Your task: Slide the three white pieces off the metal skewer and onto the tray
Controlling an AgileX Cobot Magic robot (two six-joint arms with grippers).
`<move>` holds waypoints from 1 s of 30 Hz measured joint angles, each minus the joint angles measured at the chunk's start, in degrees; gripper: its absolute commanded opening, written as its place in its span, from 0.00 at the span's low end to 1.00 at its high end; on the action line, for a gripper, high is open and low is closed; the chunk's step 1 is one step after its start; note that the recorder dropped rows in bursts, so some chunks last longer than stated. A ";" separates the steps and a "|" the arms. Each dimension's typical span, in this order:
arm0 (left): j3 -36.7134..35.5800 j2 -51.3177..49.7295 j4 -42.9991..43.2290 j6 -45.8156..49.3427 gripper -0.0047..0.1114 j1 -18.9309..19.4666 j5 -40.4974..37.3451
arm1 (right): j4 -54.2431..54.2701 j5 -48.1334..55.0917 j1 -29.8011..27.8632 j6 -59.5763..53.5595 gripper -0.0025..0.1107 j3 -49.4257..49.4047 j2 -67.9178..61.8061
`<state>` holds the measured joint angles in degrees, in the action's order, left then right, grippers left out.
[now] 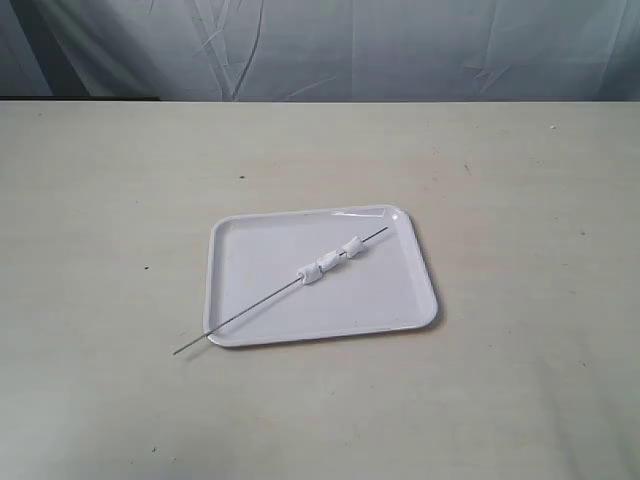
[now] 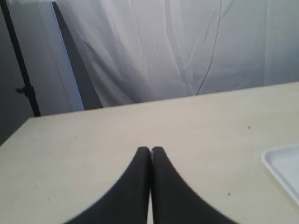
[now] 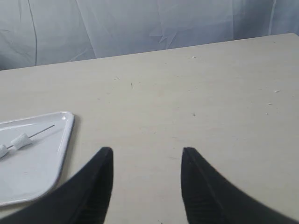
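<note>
The white tray [image 1: 400, 305] lies in the middle of the table. Across it runs the thin metal skewer [image 1: 250, 313], its lower end sticking out past the tray's near-left corner. The three white pieces [image 1: 328, 262] sit threaded on the skewer's upper half, close together. In the right wrist view a corner of the tray [image 3: 65, 133] shows with the skewer tip [image 3: 44, 129] and a white piece [image 3: 21, 140]. My right gripper [image 3: 147, 156] is open and empty over bare table beside the tray. My left gripper [image 2: 150, 150] is shut with nothing in it, a tray corner [image 2: 280, 163] off to its side. Neither gripper appears in the exterior view.
The beige table [image 1: 520, 180] stretches wide around the tray. A wrinkled pale curtain [image 1: 330, 45] hangs behind its far edge. A dark stand pole [image 2: 18, 65] shows beyond the table in the left wrist view.
</note>
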<state>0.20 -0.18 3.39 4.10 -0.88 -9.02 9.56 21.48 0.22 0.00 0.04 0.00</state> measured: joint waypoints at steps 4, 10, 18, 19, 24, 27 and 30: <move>0.00 0.00 -2.12 -0.13 0.04 0.00 5.57 | 0.00 0.00 0.00 0.00 0.42 0.00 0.00; -0.13 0.00 -5.84 -2.09 0.04 0.00 19.37 | 0.00 0.00 0.00 0.00 0.42 0.00 0.00; 2.80 -0.30 8.16 -16.43 0.04 0.00 25.70 | 0.00 0.00 0.00 0.00 0.42 0.00 0.00; 5.29 -1.21 10.23 -17.59 0.04 0.00 21.51 | 0.00 0.00 0.00 0.00 0.42 0.00 0.00; 17.38 -11.21 18.35 -18.25 0.04 0.00 5.59 | 0.00 -0.12 0.00 0.00 0.42 0.00 0.00; 20.36 -17.29 19.42 -18.25 0.04 0.00 -2.44 | 0.00 -0.12 0.00 0.00 0.42 0.00 0.00; 20.94 -22.59 19.42 -18.25 0.04 0.00 -9.12 | 0.00 -0.12 0.00 0.00 0.42 0.00 0.00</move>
<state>21.14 -22.78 22.81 -14.16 -0.88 -18.14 9.56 21.36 0.22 0.00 0.04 0.00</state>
